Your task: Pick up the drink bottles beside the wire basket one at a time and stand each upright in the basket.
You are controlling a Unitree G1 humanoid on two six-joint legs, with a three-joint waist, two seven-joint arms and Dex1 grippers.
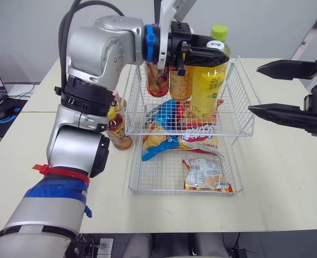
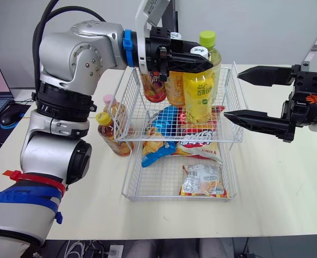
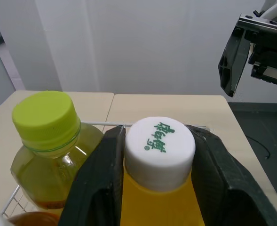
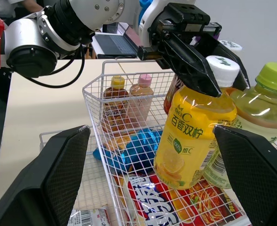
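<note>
Two small capped bottles point(image 2: 111, 131), one with a yellow cap and one with a pink cap, stand on the desk point(image 1: 287, 177) just beside the left wall of the wire basket point(image 1: 243, 102); the left hand point(image 3: 158, 134) reaches over the basket, its two black fingers clamped on the neck of a white-capped yellow bottle point(image 1: 206, 86), which is upright with its base down inside the basket above snack packets point(image 1: 193, 129); a green-capped bottle point(image 1: 219, 33) stands just beside it, with two more bottles point(image 1: 180, 83) alongside; at far right the right hand point(image 1: 254, 89) hovers over the desk, fingers spread wide, holding nothing.
</note>
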